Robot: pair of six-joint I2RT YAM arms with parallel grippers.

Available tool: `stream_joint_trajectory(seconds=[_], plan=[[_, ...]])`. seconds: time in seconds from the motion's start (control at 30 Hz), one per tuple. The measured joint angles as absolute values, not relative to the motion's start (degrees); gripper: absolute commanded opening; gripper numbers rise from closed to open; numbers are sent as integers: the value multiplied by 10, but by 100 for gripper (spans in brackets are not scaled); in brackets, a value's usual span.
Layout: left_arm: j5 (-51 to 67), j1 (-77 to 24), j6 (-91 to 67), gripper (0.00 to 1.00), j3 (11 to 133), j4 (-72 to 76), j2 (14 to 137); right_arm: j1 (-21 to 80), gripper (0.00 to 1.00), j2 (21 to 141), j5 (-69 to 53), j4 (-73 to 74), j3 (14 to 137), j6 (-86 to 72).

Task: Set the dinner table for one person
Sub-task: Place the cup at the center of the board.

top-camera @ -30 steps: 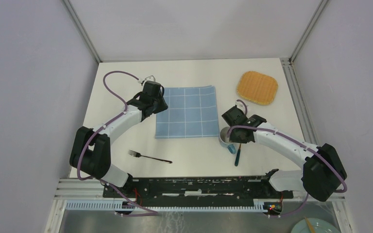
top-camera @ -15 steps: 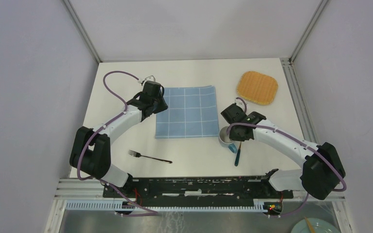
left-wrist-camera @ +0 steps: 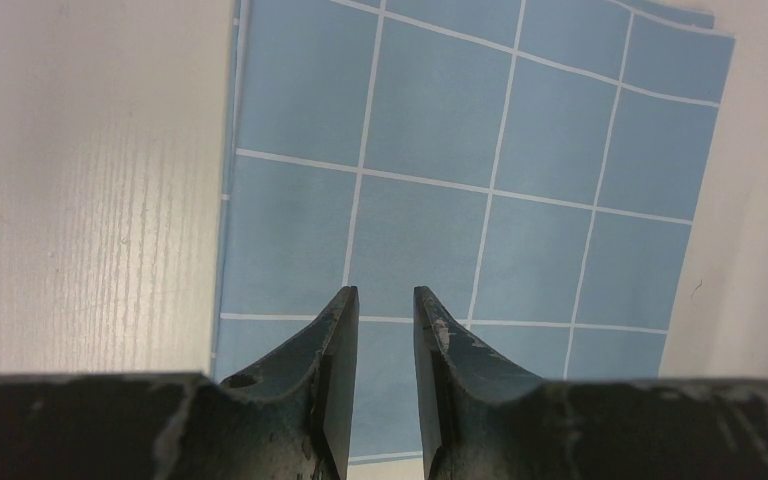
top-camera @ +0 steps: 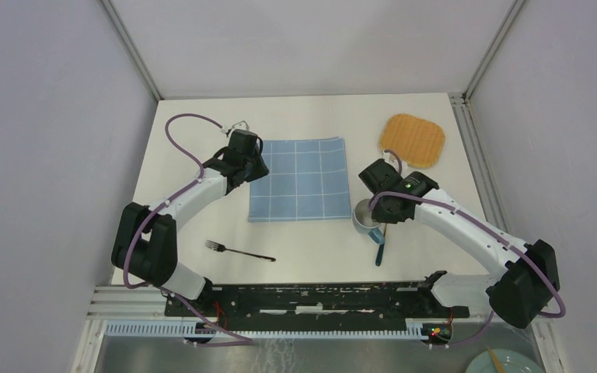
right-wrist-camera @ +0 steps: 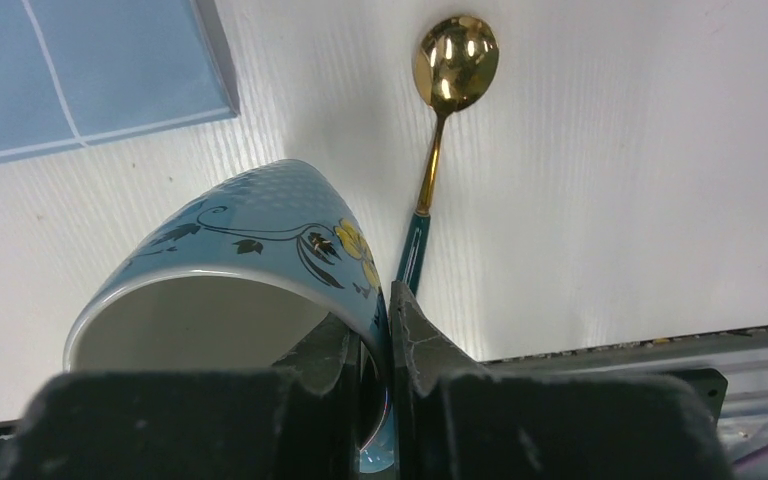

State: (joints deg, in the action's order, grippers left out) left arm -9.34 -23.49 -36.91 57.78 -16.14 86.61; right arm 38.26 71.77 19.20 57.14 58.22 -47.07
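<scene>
The dinner table (top-camera: 311, 116) is a plain white top. My right gripper (right-wrist-camera: 370, 305) is shut on the wall of a light blue flowered cup (right-wrist-camera: 250, 220), one finger inside and one outside, holding it tilted above the table. In the top view the right gripper (top-camera: 375, 210) holds the cup (top-camera: 363, 216) right of the blue checked cloth (top-camera: 299, 179). A gold spoon with a green handle (right-wrist-camera: 430, 170) lies under the cup, also seen in the top view (top-camera: 379, 249). My left gripper (left-wrist-camera: 385, 295) hovers over the cloth (left-wrist-camera: 460, 150), jaws slightly apart and empty. A black fork (top-camera: 241, 252) lies near the front.
An orange woven mat (top-camera: 412, 140) lies at the back right. Grey walls close in the table on three sides. A black rail (top-camera: 311, 299) runs along the near edge. The cloth's near right corner (right-wrist-camera: 80, 70) shows left of the cup.
My right gripper has lifted the cup off the table and tilted it. The left arm has not moved.
</scene>
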Motion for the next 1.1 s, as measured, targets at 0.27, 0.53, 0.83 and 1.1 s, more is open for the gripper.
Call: stream_joint_trajectory(seconds=[0.27, 0.53, 0.83, 1.1], plan=[[-93, -235, -369, 33, 578, -161, 866, 383, 0, 711, 178, 609, 582, -475], [-93, -235, -369, 33, 578, -162, 865, 383, 0, 709, 165, 595, 545, -478], [-93, -235, -369, 33, 578, -164, 862, 383, 0, 718, 150, 573, 530, -479], [-93, -235, -369, 33, 578, -166, 862, 383, 0, 744, 140, 555, 527, -479]])
